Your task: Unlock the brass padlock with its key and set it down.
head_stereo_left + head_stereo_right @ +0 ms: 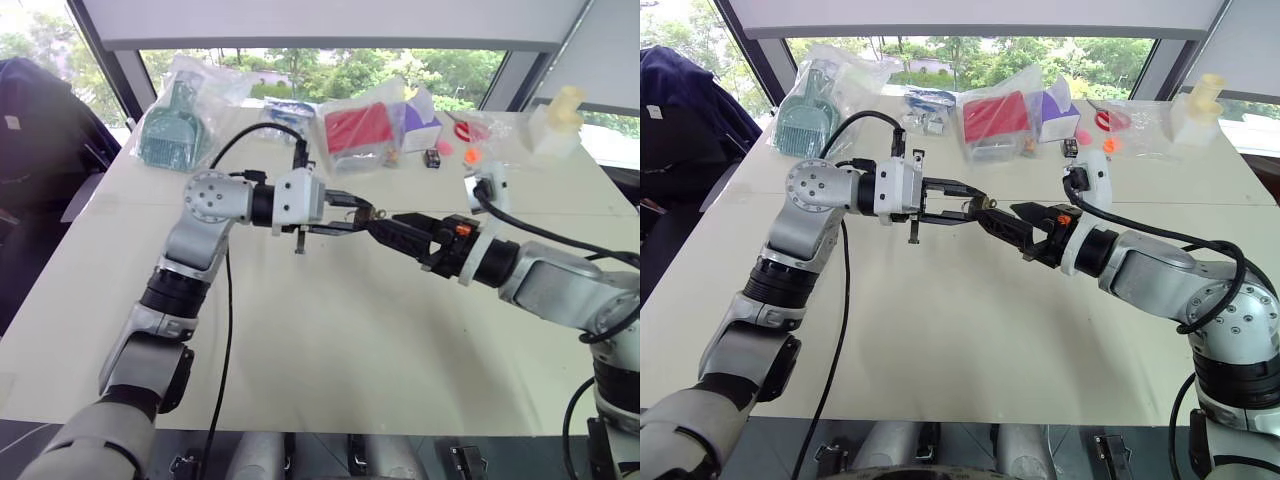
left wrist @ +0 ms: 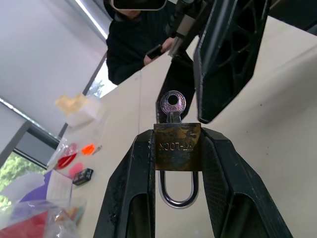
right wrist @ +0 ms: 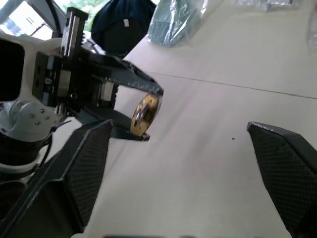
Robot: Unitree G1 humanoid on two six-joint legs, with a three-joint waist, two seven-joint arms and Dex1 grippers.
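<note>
Currently the brass padlock (image 2: 177, 147) sat pinched between the left gripper (image 2: 177, 163) fingers, held in the air above the bench (image 1: 330, 340), the key (image 2: 172, 105) in its keyhole. Right gripper (image 3: 178, 163) faced it just beside, fingers spread wide, gripping nothing.

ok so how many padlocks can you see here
1. The brass padlock is clamped between the left gripper fingers above the table, the key in it. The bags at the far edge could hide more.
</note>
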